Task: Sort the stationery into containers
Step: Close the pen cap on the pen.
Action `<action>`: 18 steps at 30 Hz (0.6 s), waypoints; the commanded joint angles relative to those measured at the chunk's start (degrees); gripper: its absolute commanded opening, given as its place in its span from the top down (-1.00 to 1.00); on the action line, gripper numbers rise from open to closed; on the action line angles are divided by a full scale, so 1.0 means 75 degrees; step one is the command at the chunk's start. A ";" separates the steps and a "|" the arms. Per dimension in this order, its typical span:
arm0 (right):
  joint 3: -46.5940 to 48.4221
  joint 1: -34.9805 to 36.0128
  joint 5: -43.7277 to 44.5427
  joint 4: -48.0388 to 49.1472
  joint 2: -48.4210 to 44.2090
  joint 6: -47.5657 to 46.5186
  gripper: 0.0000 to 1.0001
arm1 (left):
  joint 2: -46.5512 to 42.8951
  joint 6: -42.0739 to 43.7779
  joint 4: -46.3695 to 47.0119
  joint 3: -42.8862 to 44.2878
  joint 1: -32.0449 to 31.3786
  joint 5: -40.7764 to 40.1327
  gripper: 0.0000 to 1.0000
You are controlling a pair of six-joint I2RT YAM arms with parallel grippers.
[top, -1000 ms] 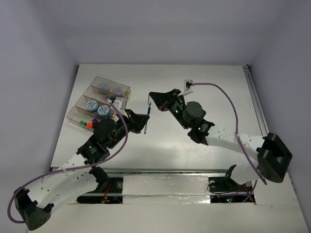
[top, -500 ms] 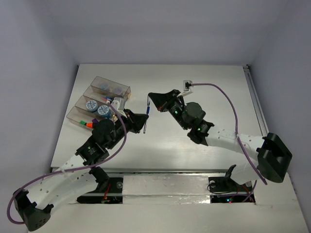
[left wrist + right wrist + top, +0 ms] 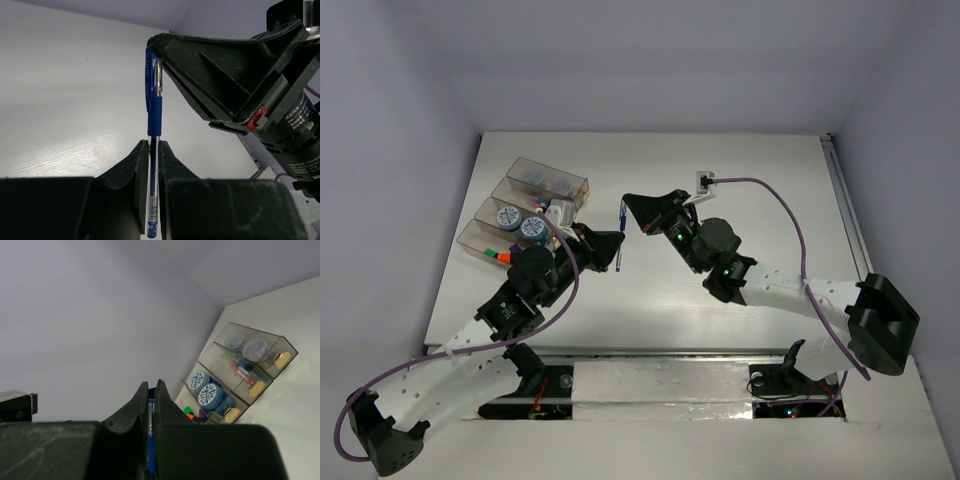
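Two grippers: the left gripper (image 3: 154, 148) and the right gripper (image 3: 629, 204) met above the middle of the counter (image 3: 740, 160), tip facing tip, both on one pen (image 3: 153, 100).
Left jaws: narrow, pressed on the pen's lower shaft, which passed between them in the wrist view.
Right jaws: narrow too, pinching the clip end of the pen from the other side.
Pen: blue, lifted off the counter, held at two places and touching nothing else.
Reason, as I judged: this looked like a handover. The containers (image 3: 582, 184) stood on the left side, so the left arm could reach them more easily. With both holding, the pen could not drop during the change.
Containers: four joined compartments of smoky plastic near the far-left corner, near the left gripper.
Contents: the farthest compartment had pale round pieces, the next had pink and blue pens (image 3: 240, 371), the third had two patterned rolls (image 3: 507, 217), and the nearest had markers (image 3: 498, 253) with green and orange caps.
Likely place: the compartment with the pens.
Risk: if the right jaws opened before the left grip was firm, the pen could tilt or slip.
Counter: white and matte, with a faint grain.
Room: pale lilac-grey walls on three sides; a purple cable (image 3: 790, 215) looped from the right wrist.
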 commanded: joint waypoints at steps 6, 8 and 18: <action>-0.0121 0.0181 0.0367 0.0718 -0.0082 -0.0388 1.00 | -0.0097 -0.0054 0.0445 0.0220 0.0022 -0.0281 1.00; -0.0109 0.0252 0.0391 0.0718 -0.0071 -0.0471 1.00 | -0.0086 -0.0054 0.0445 0.0255 0.0022 -0.0293 1.00; -0.0144 0.0463 0.0554 0.0718 -0.0047 -0.0928 1.00 | -0.0074 0.0040 0.0363 0.0466 0.0022 -0.0340 1.00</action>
